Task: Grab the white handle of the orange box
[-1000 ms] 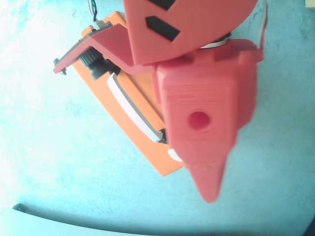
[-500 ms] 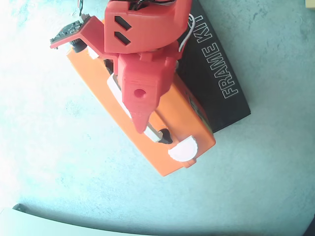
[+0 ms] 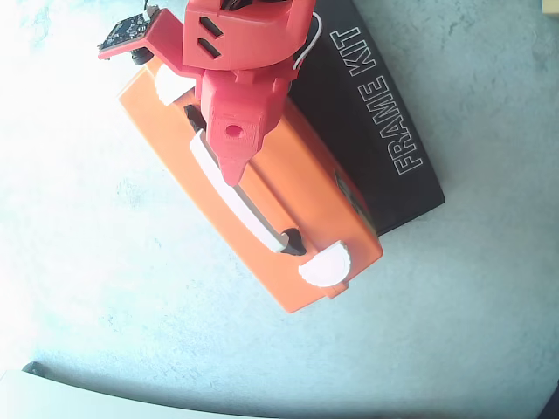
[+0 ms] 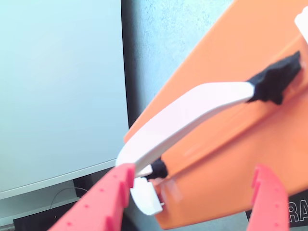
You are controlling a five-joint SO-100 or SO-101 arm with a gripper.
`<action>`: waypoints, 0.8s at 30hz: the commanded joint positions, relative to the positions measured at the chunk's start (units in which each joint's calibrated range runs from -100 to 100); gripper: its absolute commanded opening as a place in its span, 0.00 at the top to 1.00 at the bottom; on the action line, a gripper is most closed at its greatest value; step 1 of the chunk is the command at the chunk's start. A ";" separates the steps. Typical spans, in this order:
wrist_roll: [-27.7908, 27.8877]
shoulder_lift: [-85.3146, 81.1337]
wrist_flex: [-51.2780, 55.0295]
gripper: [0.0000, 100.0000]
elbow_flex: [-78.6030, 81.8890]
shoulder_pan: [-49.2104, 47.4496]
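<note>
The orange box (image 3: 301,179) lies diagonally on the table in the overhead view. Its white handle (image 3: 253,218) runs along the box's near side between black mounts. My red gripper (image 3: 234,179) hangs over the handle's upper half and hides part of it. In the wrist view the handle (image 4: 187,115) curves across the orange box (image 4: 231,159), from a black mount (image 4: 276,79) down towards my left finger (image 4: 115,187). The gripper (image 4: 194,169) is open, its jaws wide apart. The handle's lower end lies just ahead of the left fingertip and nothing is held.
A flat black box lettered "FRAME KIT" (image 3: 376,105) lies against the orange box's far side. White half-round latches (image 3: 325,266) (image 3: 170,83) sit at the box's two ends. A pale panel (image 4: 57,86) fills the left of the wrist view. A white edge (image 3: 87,397) crosses the overhead view's bottom left.
</note>
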 commanded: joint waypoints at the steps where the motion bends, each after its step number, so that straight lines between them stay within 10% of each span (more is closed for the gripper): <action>1: 0.05 4.16 5.59 0.71 -6.71 -0.10; 24: -6.27 12.85 6.35 0.71 -10.70 -3.82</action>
